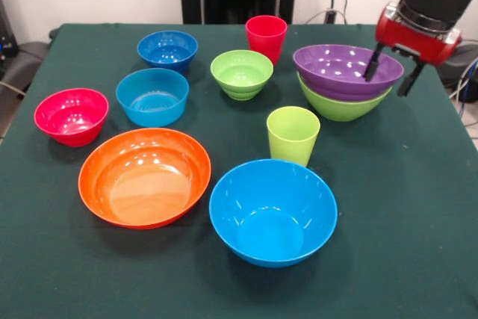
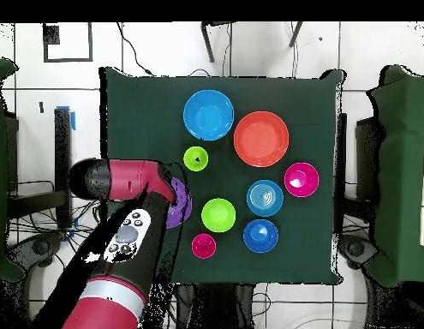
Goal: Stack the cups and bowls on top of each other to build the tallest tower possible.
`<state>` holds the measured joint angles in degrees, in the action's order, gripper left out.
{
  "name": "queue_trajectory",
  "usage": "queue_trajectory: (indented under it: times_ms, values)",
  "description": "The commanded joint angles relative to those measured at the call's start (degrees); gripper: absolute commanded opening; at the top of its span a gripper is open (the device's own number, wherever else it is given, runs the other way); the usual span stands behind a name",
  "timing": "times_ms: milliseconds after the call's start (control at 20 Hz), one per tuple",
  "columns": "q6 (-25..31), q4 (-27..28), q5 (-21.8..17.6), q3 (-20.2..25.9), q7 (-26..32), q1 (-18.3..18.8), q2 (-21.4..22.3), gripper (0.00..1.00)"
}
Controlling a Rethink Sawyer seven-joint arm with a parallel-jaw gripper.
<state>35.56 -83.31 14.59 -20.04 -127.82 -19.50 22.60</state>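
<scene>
The tower is a purple bowl [image 1: 336, 69] nested in the large lime-green bowl [image 1: 340, 107] at the right; the arm partly hides it in the overhead view [image 2: 184, 204]. My gripper [image 1: 389, 72] is open at the purple bowl's right rim, one finger inside the bowl and one outside. The red cup [image 1: 266, 35] stands alone on the table behind. The lime-green cup [image 1: 293, 134] stands in front of the tower. The large orange bowl [image 1: 144, 177] and large light blue bowl [image 1: 272, 211] sit near the front.
A small lime-green bowl [image 1: 241, 72], small light blue bowl [image 1: 151, 96], dark blue bowl [image 1: 167, 50] and pink-red bowl [image 1: 71, 116] sit upright across the left and middle of the green table [image 1: 418, 207]. The tower is close to the table's right edge.
</scene>
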Motion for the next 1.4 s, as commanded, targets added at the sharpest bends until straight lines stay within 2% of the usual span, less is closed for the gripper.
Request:
queue_trajectory:
  times_ms: [50,500,850,1200,1400]
  values:
    - [5.8,-2.7,-4.9,2.9,-1.0,1.6,-0.1,1.0]
    - [4.2,-9.9,-4.1,10.2,5.0,7.0,5.4,1.0]
    - [1.0,-14.5,-5.1,11.0,2.8,6.4,7.7,1.0]
    - [-3.8,-18.2,-4.6,15.6,4.8,9.9,9.3,1.0]
    - [-3.2,-18.1,-4.4,17.2,4.2,10.8,9.7,1.0]
